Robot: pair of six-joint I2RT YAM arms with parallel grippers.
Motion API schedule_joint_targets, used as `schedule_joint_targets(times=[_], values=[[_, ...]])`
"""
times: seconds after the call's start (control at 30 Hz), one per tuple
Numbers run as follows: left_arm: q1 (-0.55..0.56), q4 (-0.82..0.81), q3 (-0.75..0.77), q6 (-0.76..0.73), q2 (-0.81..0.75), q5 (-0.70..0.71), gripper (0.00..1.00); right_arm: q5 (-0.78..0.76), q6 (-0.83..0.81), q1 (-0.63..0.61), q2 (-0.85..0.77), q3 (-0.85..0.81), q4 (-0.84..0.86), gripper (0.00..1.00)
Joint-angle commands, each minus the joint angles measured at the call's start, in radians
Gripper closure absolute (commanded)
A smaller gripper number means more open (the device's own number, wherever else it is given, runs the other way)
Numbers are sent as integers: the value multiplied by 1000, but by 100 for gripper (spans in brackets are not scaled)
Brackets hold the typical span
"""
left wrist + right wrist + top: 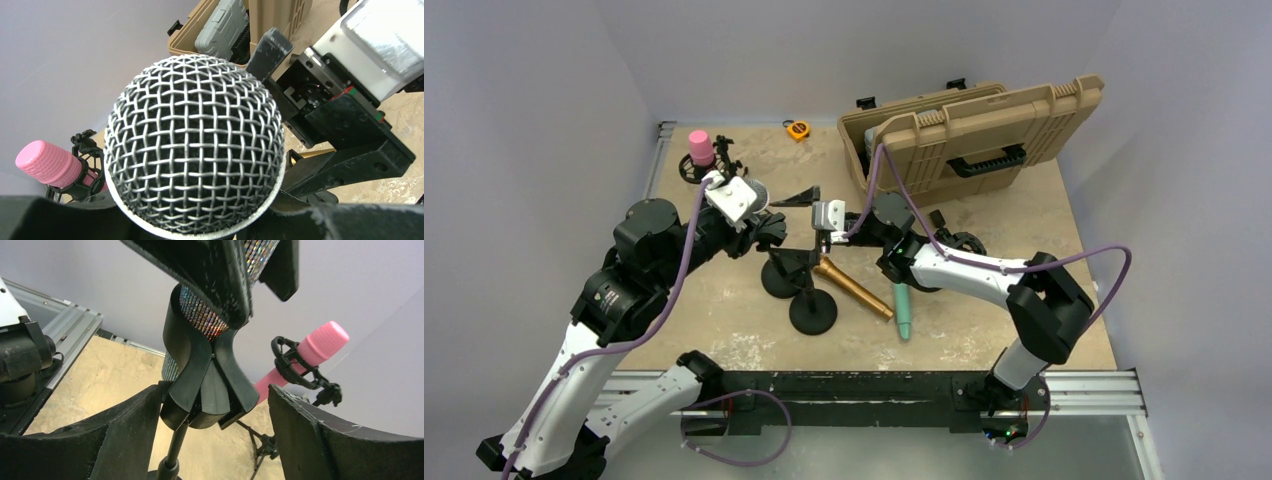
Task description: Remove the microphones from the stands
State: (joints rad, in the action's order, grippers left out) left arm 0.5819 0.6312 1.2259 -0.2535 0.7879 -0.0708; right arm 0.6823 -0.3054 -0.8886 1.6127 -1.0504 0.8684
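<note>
The microphone has a silver mesh head [195,145] that fills the left wrist view, and a glittery body [200,315]. My left gripper [195,222] [762,226] is shut on that body, its dark fingers clamped round it at the top of the right wrist view. The body's lower end sits in the black clip [205,385] of the stand, above its thin pole [175,450]. My right gripper [215,410] [822,243] is open with a finger on each side of the clip. The left finger is close against it and a gap shows on the right.
Two black round stand bases [813,312] [779,278] stand mid-table. A gold microphone [854,288] and a teal one [903,312] lie beside them. A pink microphone [700,147] [310,352] sits in a shock mount at the far left. An open tan case [974,135] and a yellow tape measure [797,129] are at the back.
</note>
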Motion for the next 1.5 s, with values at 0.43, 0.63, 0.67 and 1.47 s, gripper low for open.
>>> schedule_joint_targets(times=[0.43,0.63,0.67,1.47], values=[[-2,-2,38,23,9,-17,100,26,-1,5,-18,-30,25,29],[-4,0,38,25,12,-20,100,40,4,5,-18,-33,29,33],[-3,1,38,24,10,-20,100,41,4,5,-19,-33,28,36],[-3,14,54,26,21,-33,100,47,38,8,11,-63,6,48]])
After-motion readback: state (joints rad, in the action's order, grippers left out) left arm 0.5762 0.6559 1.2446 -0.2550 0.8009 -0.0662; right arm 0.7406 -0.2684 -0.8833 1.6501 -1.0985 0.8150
